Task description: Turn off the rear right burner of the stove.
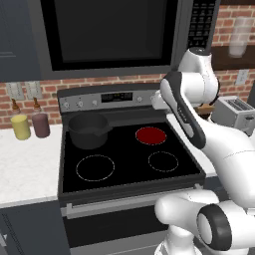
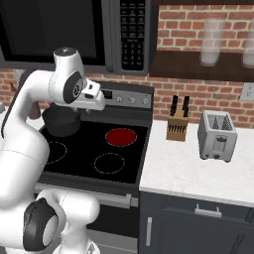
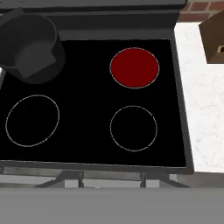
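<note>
The glowing red round rear right burner (image 3: 134,68) sits flat at the back right of the black glass-top stove (image 1: 124,172), beside the dark pot (image 1: 88,130). Nothing to grab there. I'd go for the small stiff knobs on the grey steel back panel (image 2: 130,99); pinch and twist. Can't tell how the fingers are set.

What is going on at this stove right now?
A white robot arm reaches over the black glass-top stove, holding nothing. The rear right burner glows solid red, so it is on. A dark pot sits on the rear left zone; the two front rings are unlit. The knobs on the grey back panel look untouched.
</note>
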Robot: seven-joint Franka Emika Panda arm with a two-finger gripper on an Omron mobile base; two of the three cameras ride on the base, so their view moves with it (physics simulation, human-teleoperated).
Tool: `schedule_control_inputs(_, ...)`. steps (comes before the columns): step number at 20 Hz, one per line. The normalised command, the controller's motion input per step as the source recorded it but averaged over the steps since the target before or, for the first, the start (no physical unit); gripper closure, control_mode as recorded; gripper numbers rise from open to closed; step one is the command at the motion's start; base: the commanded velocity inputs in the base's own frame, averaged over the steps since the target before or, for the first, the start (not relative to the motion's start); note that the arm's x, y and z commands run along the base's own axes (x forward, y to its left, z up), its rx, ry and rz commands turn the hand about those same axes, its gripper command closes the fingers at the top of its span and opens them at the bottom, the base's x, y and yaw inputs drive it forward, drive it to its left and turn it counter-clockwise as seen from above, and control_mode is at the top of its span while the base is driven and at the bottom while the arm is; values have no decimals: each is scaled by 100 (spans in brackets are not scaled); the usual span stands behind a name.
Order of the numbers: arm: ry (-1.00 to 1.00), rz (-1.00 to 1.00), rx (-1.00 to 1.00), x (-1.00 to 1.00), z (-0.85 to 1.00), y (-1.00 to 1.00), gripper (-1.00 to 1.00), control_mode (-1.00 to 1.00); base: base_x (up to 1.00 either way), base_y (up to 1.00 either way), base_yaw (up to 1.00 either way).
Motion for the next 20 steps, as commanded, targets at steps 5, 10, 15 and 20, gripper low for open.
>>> schedule_control_inputs(5, 0, 0, 0, -38, -17, -8, -100, -100, 0, 0, 0)
schedule_control_inputs(10, -9, 0, -2, -62, -58, -29, -100, -100, 0, 0, 0)
schedule_control_inputs(15, -38, 3, -8, -48, -48, -28, -100, -100, 0, 0, 0)
schedule_control_inputs(20, -45, 6, -10, -8, -34, -24, -100, -100, 0, 0, 0)
